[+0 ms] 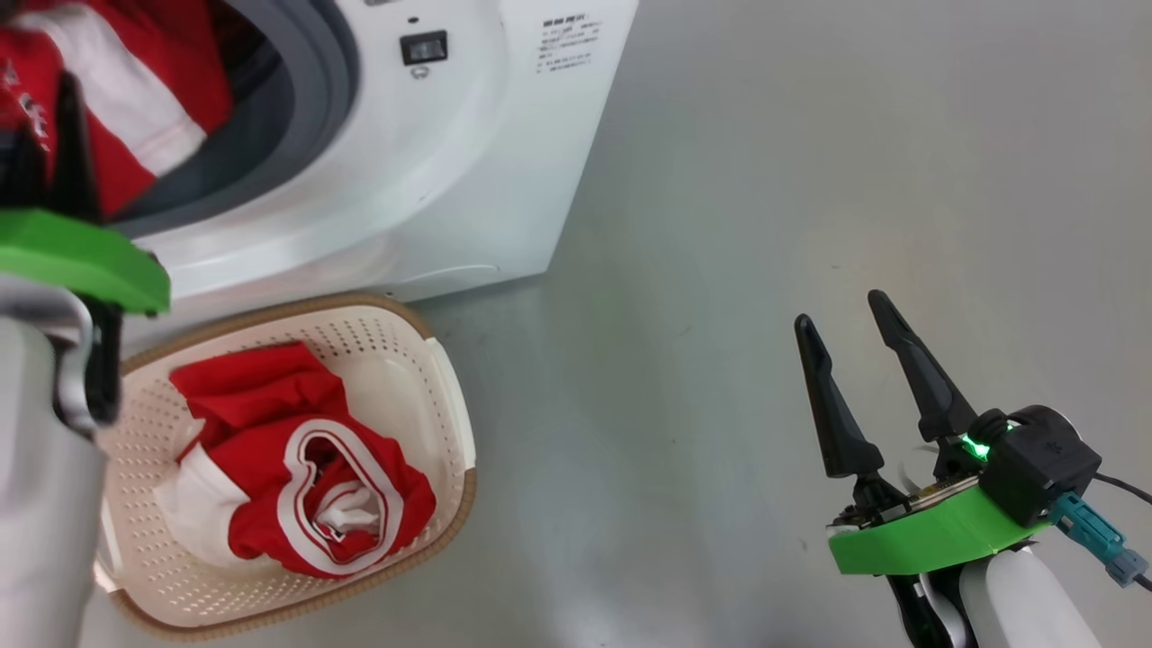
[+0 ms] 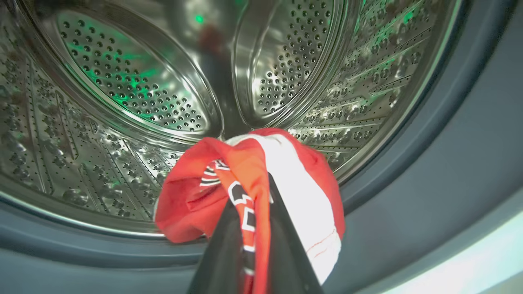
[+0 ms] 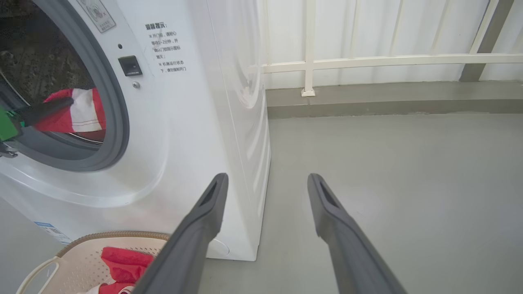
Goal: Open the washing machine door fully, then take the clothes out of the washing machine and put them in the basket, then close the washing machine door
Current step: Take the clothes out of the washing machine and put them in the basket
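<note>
Gripping jersey point(image 1: 117, 90) at washer point(image 1: 432, 180) mouth in head view, left gripper point(image 1: 54, 126) clamped tight; second jersey point(image 1: 270, 423) in basket point(image 1: 423, 360) below; right gripper point(image 1: 839, 308) wide, empty, over floor point(image 1: 810, 180). Left wrist: jersey pinched before drum point(image 2: 122, 81). Right wrist: fingers point(image 3: 204, 212) spread beside washer.

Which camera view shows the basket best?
The head view: nearly the whole basket is seen from above, red clothes inside. The right wrist view catches just one end at its bottom edge. The left wrist view looks into the drum.
</note>
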